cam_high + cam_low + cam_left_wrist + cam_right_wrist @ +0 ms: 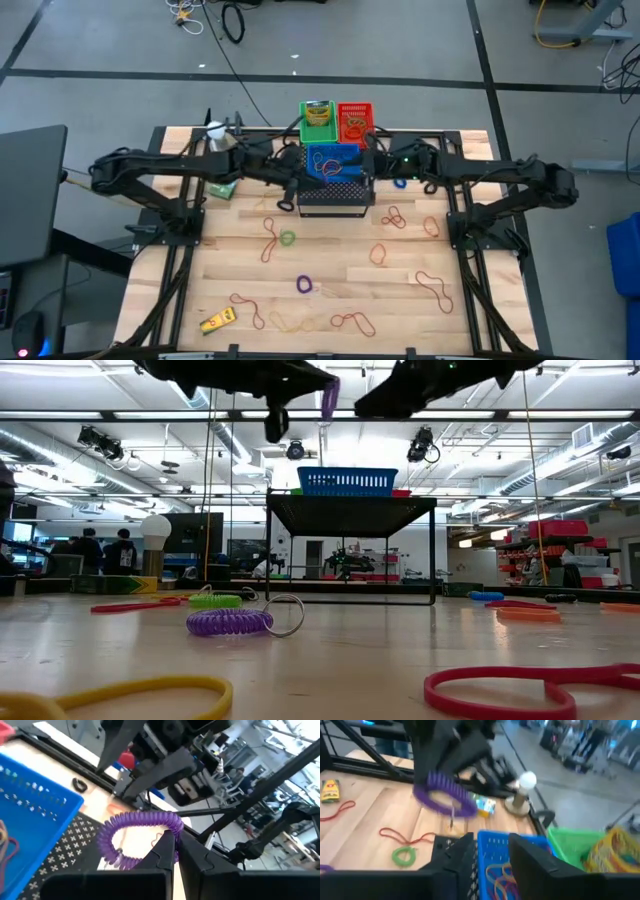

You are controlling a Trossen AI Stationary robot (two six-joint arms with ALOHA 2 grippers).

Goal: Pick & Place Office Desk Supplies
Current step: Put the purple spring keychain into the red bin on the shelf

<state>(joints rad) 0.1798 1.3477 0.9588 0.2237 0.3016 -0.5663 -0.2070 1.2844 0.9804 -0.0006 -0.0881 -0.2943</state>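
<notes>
Pinched shut on a purple coil ring [140, 827] just beside the blue basket [30, 815], the left fingers [175, 851] could release it onto the black mesh box [336, 195] instead, while the right fingers [492, 852] stand apart, empty, above the basket.

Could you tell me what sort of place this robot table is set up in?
Most likely a robotics lab or workshop in a big industrial hall. The low view shows exposed ceiling ducts, shelving and people standing at workstations; the high view shows a concrete floor with loose cables.
</notes>
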